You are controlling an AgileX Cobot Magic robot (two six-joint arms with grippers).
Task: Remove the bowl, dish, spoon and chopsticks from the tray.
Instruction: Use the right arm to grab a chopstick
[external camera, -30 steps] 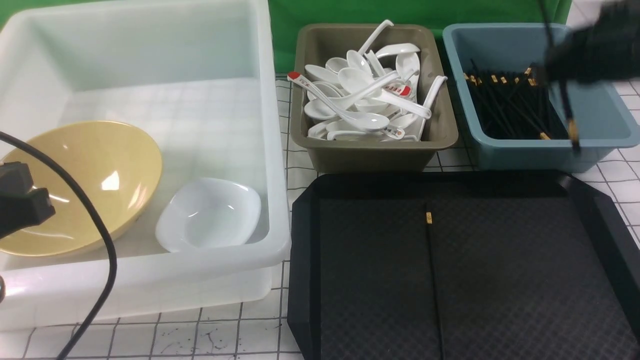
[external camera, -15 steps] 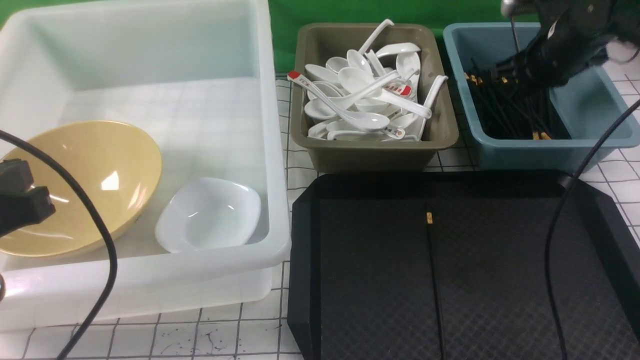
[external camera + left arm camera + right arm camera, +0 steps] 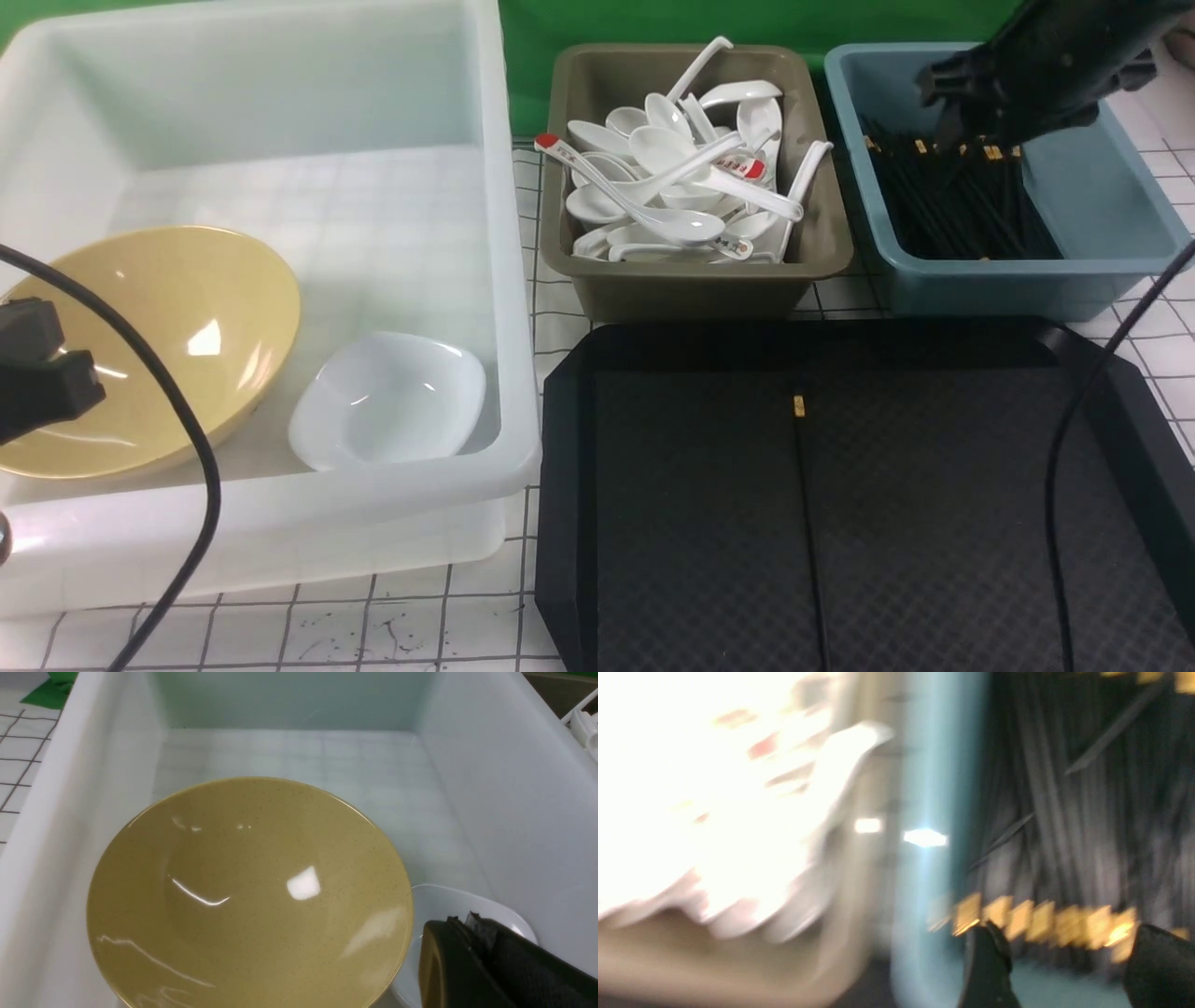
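bowl (image 3: 149, 345) 1 | dish (image 3: 387, 403) 1 | tray (image 3: 934, 504) 1 | tubs (image 3: 280, 93) 3

Right gripper (image 3: 980, 126): a second ago a blur at the right, above the blue bin (image 3: 1102, 201); now lower and further left, over the bin's far end.
Jaws: then holding a chopstick; now apart, nothing between them.
Chopstick: then hanging upright over the bin's near right part; gone from there now, and not to be told apart in the pile of black chopsticks (image 3: 952, 201).
Cable (image 3: 1074, 439): not in the front view a second ago; now curving across the right side of the tray (image 3: 934, 523).
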